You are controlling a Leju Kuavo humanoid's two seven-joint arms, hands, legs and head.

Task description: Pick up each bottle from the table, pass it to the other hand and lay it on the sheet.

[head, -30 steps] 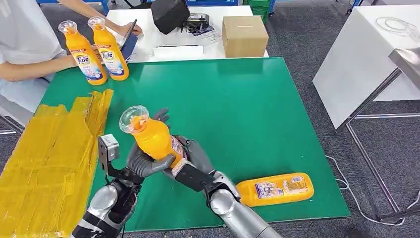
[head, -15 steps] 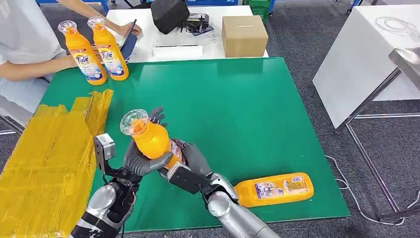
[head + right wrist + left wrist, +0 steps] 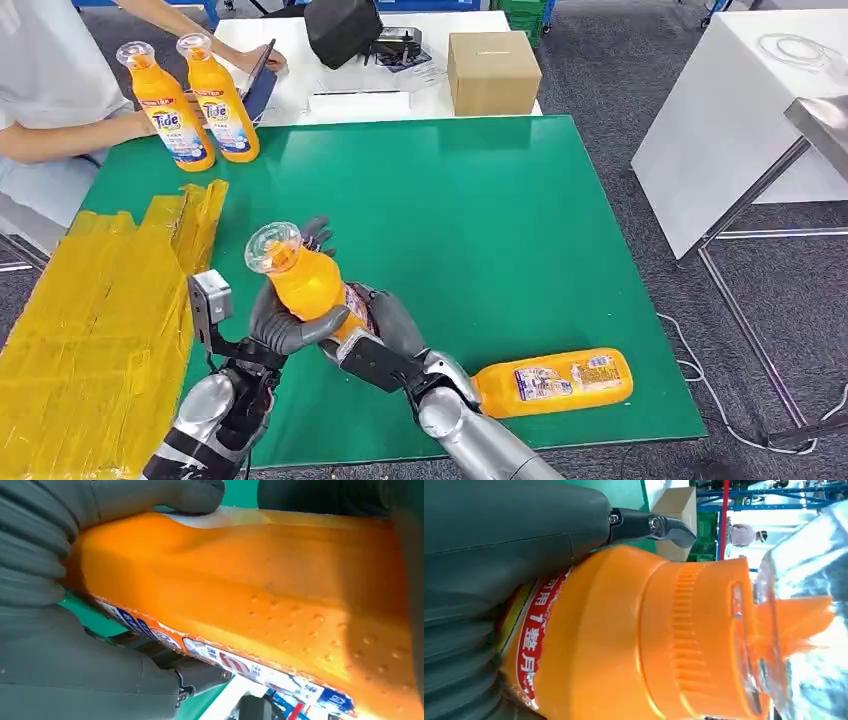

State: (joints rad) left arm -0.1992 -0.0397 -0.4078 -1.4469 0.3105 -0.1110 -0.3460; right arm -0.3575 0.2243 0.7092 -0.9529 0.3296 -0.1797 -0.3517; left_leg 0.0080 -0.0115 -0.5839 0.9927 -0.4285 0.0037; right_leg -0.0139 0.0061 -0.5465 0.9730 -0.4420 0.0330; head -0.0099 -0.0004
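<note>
An orange bottle (image 3: 305, 280) with a clear cap is held tilted above the green table (image 3: 480, 220), cap toward the far left. My left hand (image 3: 285, 325) wraps its body from the left and my right hand (image 3: 385, 320) grips its lower part from the right. In the left wrist view the bottle (image 3: 649, 640) lies against my left hand (image 3: 499, 580). The right wrist view shows the bottle's body (image 3: 260, 595) with my right hand (image 3: 55, 605) around it. Another orange bottle (image 3: 555, 381) lies on its side near the table's front right. The yellow sheet (image 3: 90, 310) covers the table's left side.
Two orange bottles (image 3: 195, 100) stand upright at the far left corner beside a person's arm (image 3: 70, 135). Behind the green table are a white table with a cardboard box (image 3: 492, 70) and a black bag (image 3: 342, 28). A white table (image 3: 740, 110) stands to the right.
The bottle and both hands have barely moved; both hands keep their hold.
</note>
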